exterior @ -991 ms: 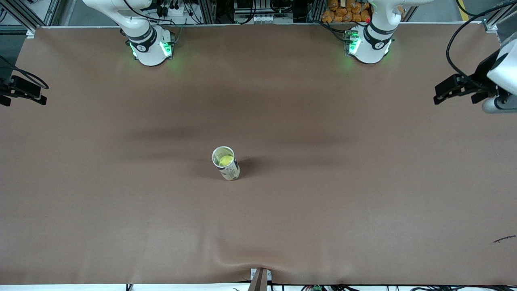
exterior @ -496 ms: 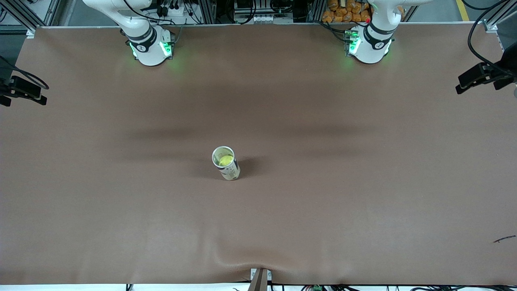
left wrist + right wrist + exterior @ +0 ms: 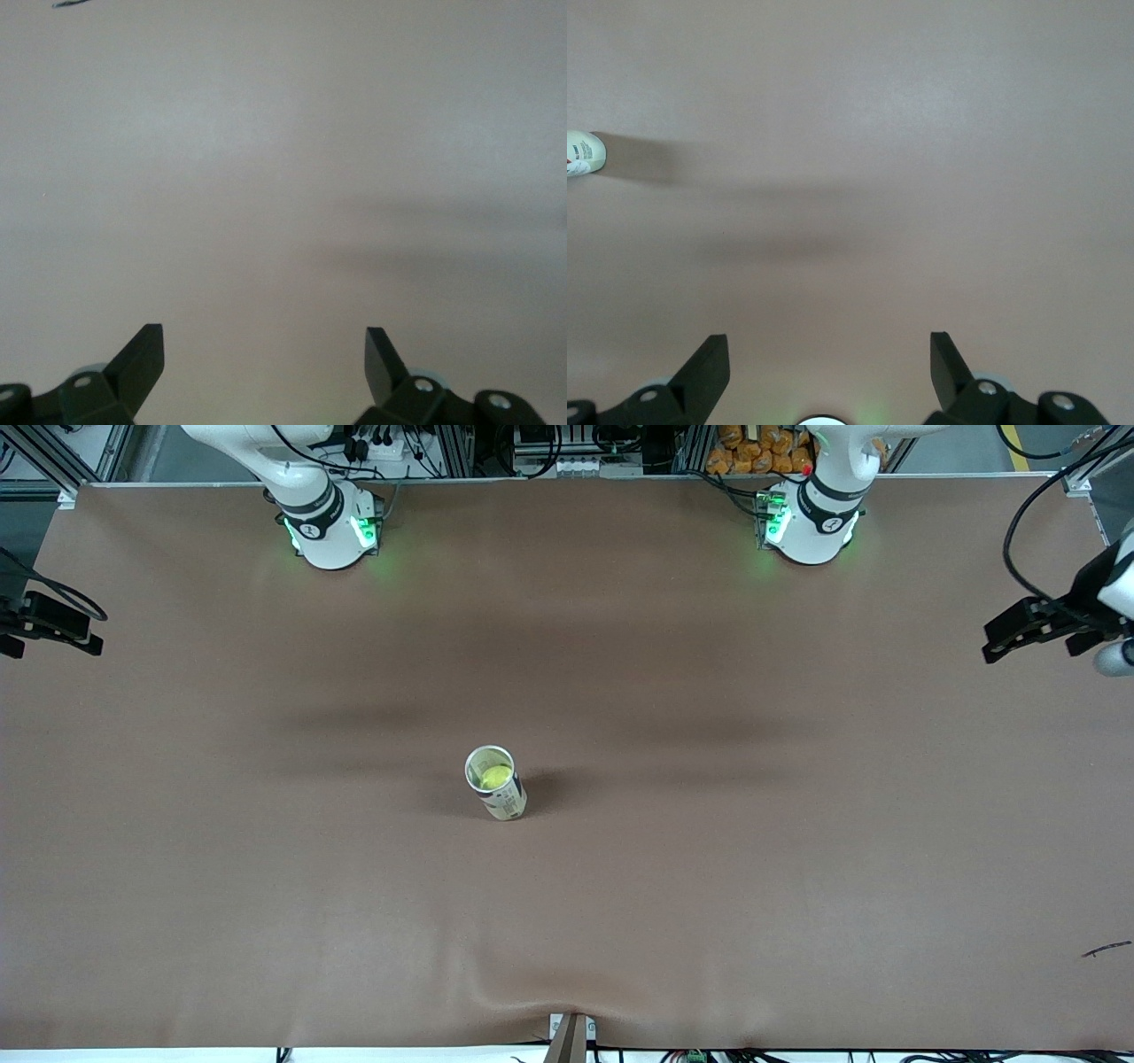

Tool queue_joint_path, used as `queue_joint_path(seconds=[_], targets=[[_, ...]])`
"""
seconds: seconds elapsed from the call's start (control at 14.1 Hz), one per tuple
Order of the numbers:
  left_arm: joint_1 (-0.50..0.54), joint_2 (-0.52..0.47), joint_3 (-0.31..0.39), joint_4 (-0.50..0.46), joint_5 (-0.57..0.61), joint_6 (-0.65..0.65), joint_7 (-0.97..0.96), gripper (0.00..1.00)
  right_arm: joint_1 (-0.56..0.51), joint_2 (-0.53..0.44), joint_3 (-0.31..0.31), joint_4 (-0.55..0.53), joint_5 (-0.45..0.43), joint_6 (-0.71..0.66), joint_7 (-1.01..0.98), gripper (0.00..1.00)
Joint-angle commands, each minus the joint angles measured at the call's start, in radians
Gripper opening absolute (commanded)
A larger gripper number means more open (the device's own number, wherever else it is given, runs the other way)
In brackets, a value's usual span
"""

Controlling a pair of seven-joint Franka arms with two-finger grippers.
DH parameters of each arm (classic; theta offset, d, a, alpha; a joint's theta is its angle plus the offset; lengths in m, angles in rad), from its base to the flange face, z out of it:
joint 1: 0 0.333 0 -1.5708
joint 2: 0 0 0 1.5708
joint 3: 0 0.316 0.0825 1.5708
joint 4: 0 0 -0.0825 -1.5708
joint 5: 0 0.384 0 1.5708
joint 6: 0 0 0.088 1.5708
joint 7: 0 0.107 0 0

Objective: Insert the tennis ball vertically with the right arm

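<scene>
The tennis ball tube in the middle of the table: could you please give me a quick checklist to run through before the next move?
1. Tube standing with its open mouth up: ok.
2. Tennis ball inside the tube: ok, yellow-green shows through the mouth.
3. Right gripper empty: ok, fingers open with only bare table between them.
4. Left gripper empty: ok, fingers open over bare table.
5. Both arms away from the tube: ok, right gripper at the right arm's end of the table, left gripper at the left arm's end.
6. Ball seated at the tube's bottom: cannot tell, the wall hides the depth.
</scene>
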Motion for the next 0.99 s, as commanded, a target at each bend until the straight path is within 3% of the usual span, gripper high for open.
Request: queue_joint_path(seconds=[0.0, 0.21, 0.92], targets=[[0.013, -0.038, -0.012, -0.037, -0.002, 0.030, 0.001, 1.00, 0.000, 0.005, 0.000, 0.017, 0.009, -0.007, 0.011, 1.00], [0.048, -0.038, -0.006, -0.029, -0.089, 0.030, 0.011, 1.00, -0.001, 0.005, 0.002, 0.023, 0.009, -0.010, 0.011, 1.00], [0.064, -0.028, -0.005, 0.016, -0.083, -0.001, 0.089, 1.00, 0.002, 0.005, 0.003, 0.026, 0.009, -0.010, 0.010, 1.00]])
